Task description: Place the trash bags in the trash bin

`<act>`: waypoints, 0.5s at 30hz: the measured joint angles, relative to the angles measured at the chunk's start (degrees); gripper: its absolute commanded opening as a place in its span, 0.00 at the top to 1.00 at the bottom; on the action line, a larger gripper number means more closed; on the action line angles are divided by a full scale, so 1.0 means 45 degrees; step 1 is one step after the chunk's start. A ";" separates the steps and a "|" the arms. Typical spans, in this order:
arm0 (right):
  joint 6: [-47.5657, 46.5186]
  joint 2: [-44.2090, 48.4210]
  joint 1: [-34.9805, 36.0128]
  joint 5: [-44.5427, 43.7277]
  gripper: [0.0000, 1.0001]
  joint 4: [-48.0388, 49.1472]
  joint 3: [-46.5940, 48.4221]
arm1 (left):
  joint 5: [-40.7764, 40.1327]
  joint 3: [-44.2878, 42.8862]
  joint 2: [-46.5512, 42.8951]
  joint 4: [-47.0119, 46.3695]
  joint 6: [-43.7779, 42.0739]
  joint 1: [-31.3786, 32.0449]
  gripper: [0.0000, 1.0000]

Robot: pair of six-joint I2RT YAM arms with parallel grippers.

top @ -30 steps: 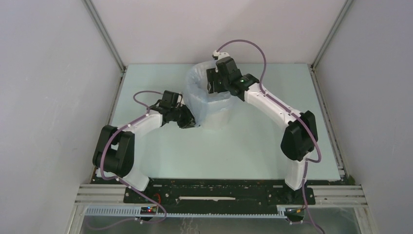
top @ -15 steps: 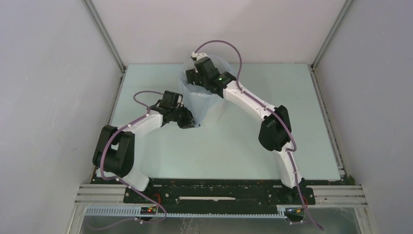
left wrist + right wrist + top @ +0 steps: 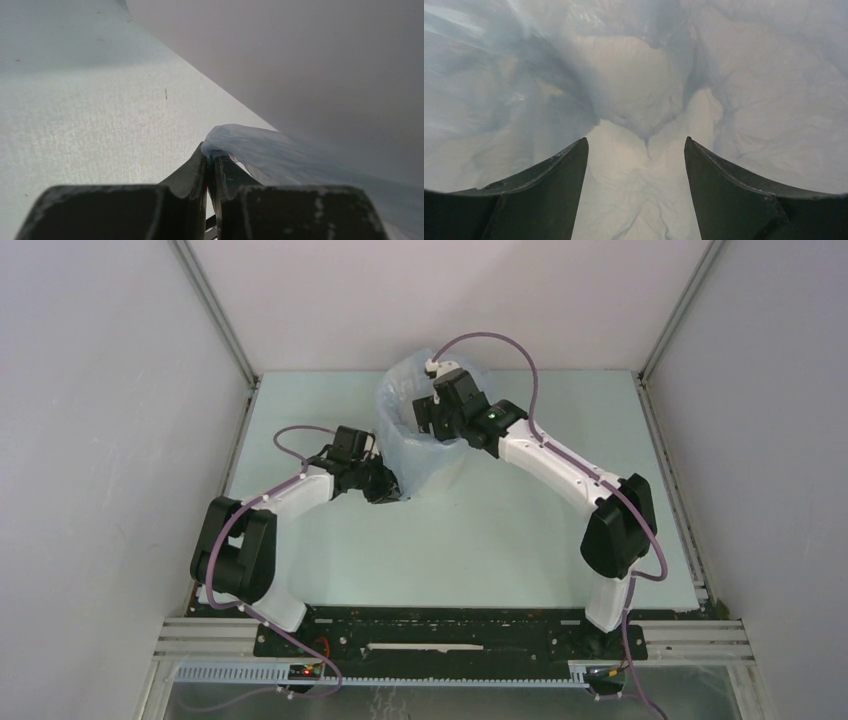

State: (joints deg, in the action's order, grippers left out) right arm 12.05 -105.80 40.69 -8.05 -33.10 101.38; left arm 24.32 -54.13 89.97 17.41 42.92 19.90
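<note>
Trash bin (image 3: 448,468) stands upright at the far middle of the pale green table (image 3: 480,540). White translucent plastic, faceted sides, mostly wrapped by the bag. Trash bag (image 3: 395,430) is thin, wrinkly, pale blue-grey film. It sits down inside the bin, drapes over the rim and hangs down the left and near sides.

My right arm: elbow out to the right, forearm slanting up-left, wrist tipped down into the bin mouth. My left arm: elbow folded at the left, forearm low, reaching to the bin's near-left side.

My right gripper (image 3: 636,142) is spread wide with nothing between the dark fingers and crumpled film all around ahead. My left gripper (image 3: 210,162) is clenched on a fold of the bag's edge, film pinched between the tips, low beside the bin.
</note>
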 measured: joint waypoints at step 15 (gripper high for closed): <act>0.0243 -0.3881 -0.0287 0.0272 0.19 -0.1282 0.6139 | 0.0019 0.0000 -0.0010 0.0418 -0.0554 -0.0039 0.86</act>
State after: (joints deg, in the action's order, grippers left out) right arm 13.15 -123.26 39.40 -6.83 -38.87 129.01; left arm 24.40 -54.13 89.93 19.29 40.42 19.73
